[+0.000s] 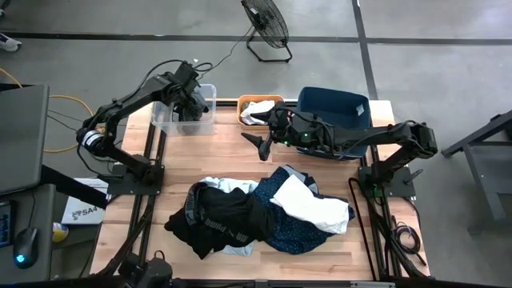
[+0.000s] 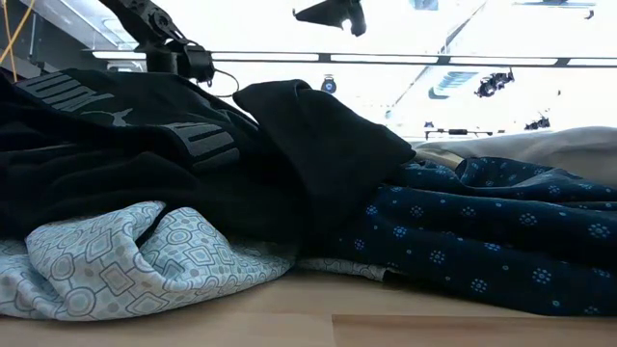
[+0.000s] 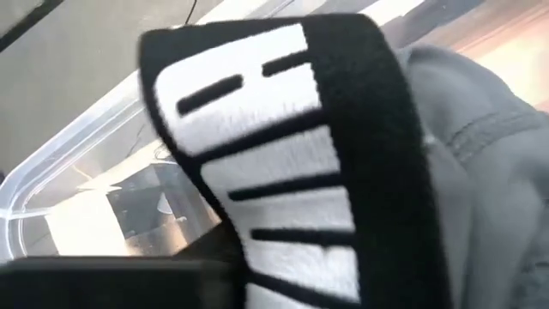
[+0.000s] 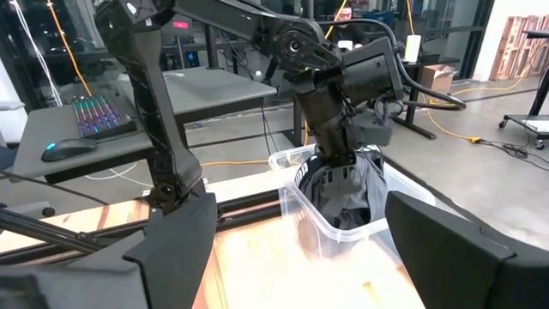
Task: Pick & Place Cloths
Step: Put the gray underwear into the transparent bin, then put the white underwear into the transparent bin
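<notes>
My left gripper (image 1: 189, 106) reaches down into the clear bin (image 1: 164, 120) at the table's far left. A grey cloth (image 4: 371, 193) with a black, white-lettered waistband (image 3: 283, 154) drapes around it inside the bin. The cloth hides where the gripper meets it. My right gripper (image 1: 258, 145) hangs open and level above the table's far middle, with nothing between its fingers. The other cloths lie in a heap near the front: a black one with white lettering (image 1: 220, 220), a white one (image 1: 316, 206), a navy dotted one (image 2: 482, 241) and a light blue patterned one (image 2: 106, 255).
An orange bin (image 1: 276, 101) holding a white cloth (image 1: 254, 110) and a dark blue bin (image 1: 352, 102) stand along the far edge, behind my right arm. Bare wood shows between the bins and the heap. A fan (image 1: 266, 24) stands on the floor beyond the table.
</notes>
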{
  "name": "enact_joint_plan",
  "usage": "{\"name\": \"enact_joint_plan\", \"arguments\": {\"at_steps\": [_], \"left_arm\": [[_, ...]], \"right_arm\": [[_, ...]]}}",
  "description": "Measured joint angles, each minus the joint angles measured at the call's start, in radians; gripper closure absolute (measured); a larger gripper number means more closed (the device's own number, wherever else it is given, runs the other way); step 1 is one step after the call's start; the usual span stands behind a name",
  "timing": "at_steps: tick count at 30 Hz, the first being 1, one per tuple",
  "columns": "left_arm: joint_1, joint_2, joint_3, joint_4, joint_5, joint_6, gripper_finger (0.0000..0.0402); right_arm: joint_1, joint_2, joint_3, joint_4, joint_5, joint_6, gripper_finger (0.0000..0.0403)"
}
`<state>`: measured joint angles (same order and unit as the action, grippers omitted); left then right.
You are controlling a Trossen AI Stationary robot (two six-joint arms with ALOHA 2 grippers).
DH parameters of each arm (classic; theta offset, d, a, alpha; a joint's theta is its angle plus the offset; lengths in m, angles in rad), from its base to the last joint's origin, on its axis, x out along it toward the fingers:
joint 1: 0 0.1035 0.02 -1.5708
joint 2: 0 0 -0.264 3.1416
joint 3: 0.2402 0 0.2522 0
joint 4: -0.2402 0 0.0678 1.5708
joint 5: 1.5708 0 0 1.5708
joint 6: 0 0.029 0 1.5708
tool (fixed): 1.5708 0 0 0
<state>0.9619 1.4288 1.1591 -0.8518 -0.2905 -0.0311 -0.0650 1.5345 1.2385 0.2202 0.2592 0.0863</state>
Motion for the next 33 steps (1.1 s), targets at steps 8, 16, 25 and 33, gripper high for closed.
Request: {"name": "enact_joint_plan", "arguments": {"at_steps": [8, 16, 25, 33], "left_arm": [[0.000, 0.000, 0.061, -0.062, 0.000, 0.000, 0.0165], [0.000, -0.001, 0.198, -0.268, 0.014, 0.003, 0.0135], [-0.017, -0.091, 0.211, -0.271, 0.218, 0.073, 0.0135], [-0.143, -0.277, 0.092, -0.149, 0.250, 0.071, 0.0135]], "right_arm": [[0.000, 0.000, 0.000, -0.010, 0.000, 0.000, 0.0073], [0.000, -0.001, 0.000, -0.034, 0.000, 0.006, 0.0073], [0.015, -0.001, 0.000, -0.148, -0.004, 0.025, 0.0073], [0.071, -0.001, 0.000, -0.327, -0.004, 0.024, 0.0073]]}}
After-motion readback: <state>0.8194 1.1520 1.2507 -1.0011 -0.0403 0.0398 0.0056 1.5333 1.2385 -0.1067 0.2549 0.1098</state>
